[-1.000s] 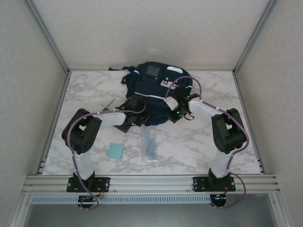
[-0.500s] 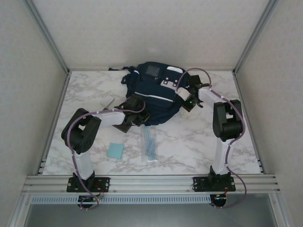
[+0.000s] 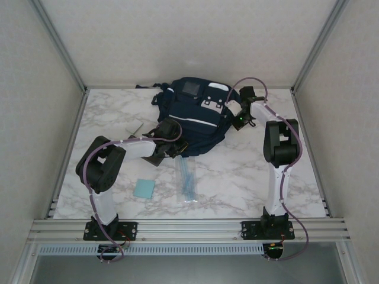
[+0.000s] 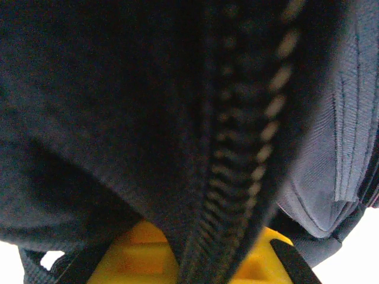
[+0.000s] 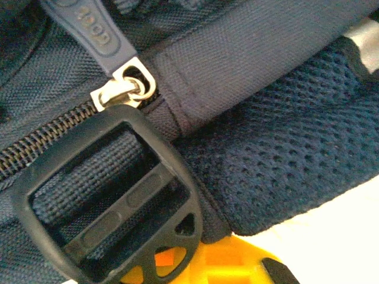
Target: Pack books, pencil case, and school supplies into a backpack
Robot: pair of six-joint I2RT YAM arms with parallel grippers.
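Note:
The navy backpack [image 3: 195, 109] lies at the back middle of the table. My left gripper [image 3: 172, 139] is at its near-left edge, shut on a fold of backpack fabric [image 4: 148, 148] beside the zipper [image 4: 243, 160]; the yellow jaws [image 4: 195, 260] pinch it. My right gripper [image 3: 235, 113] is at the backpack's right side, shut on fabric below a black buckle [image 5: 100, 195], next to the mesh strap [image 5: 284, 148] and the zipper slider [image 5: 123, 87]. The clear packet of bluish sticks [image 3: 187, 180] and the light-blue pad [image 3: 144, 188] lie on the table in front. Books and pencil case are hidden.
A small pale object [image 3: 136, 128] lies left of the backpack. A dark shape [image 3: 155, 159] sits under my left forearm; I cannot tell what it is. Metal frame posts and walls close in the marble table [image 3: 254, 177] on three sides.
My right gripper has moved from the backpack's near-right edge back along its right side, toward the rear. The left arm, the packet and the pad have stayed put.

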